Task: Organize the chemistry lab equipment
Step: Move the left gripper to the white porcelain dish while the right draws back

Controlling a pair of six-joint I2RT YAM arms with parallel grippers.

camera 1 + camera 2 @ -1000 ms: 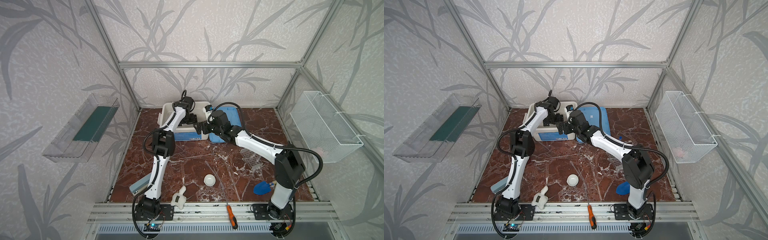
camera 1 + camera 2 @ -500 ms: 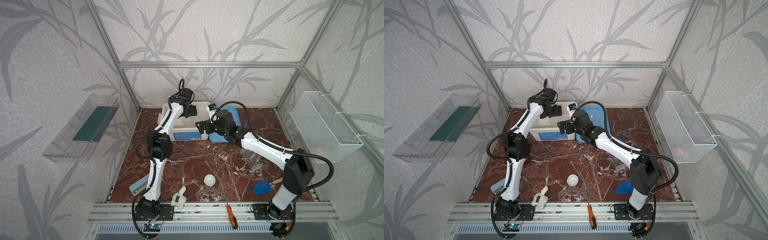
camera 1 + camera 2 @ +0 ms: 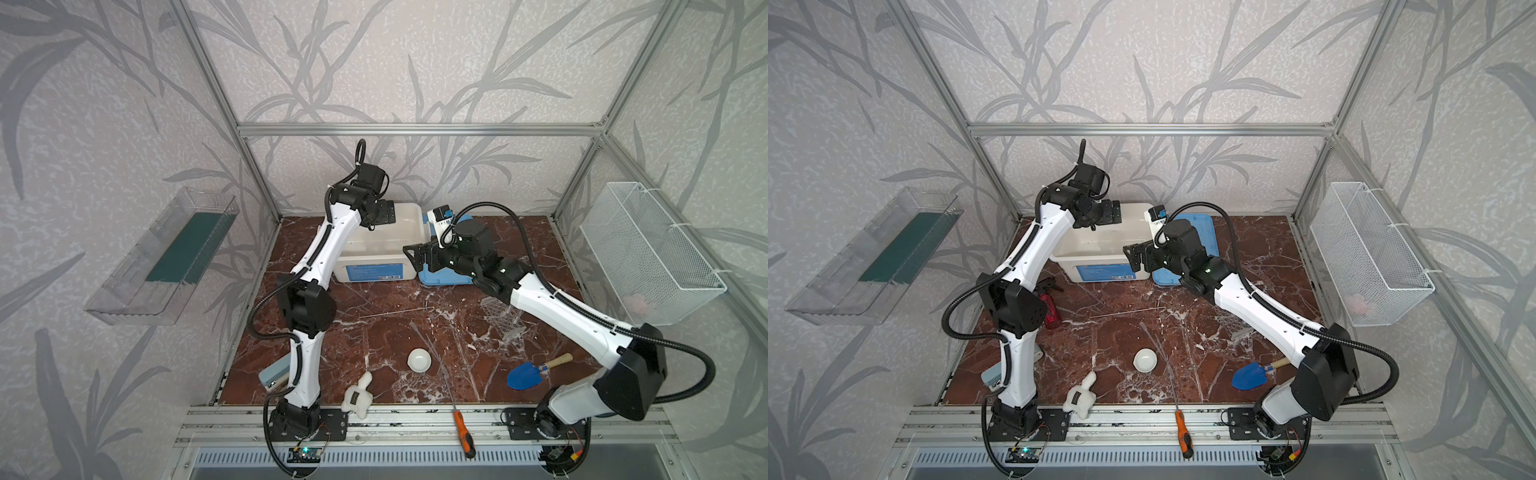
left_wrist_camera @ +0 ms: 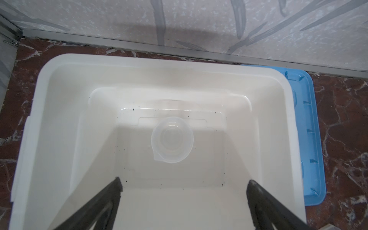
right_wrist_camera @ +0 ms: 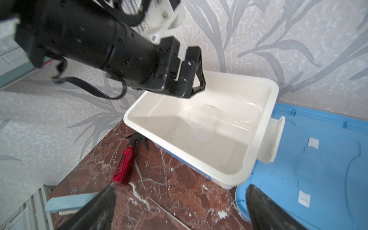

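Jaws stand wide apart on both arms in both top views, holding nothing. Your left gripper (image 3: pixel 384 212) hovers above the white bin (image 3: pixel 399 232). Your right gripper (image 3: pixel 415 258) hangs near the bin's corner, beside the blue lid (image 3: pixel 446 277). The small white dish (image 3: pixel 419 360), the tube rack (image 3: pixel 503 319) and a thin rod (image 3: pixel 395 312) lie on the table (image 3: pixel 374 340), well behind your right gripper, toward the arm bases.

From your left wrist, the clear beaker (image 4: pixel 172 141) stands upright on the bin floor, below and ahead of the spread fingers (image 4: pixel 114 189).

From your right wrist, that beaker sits beneath your left gripper, ahead of your empty right one.
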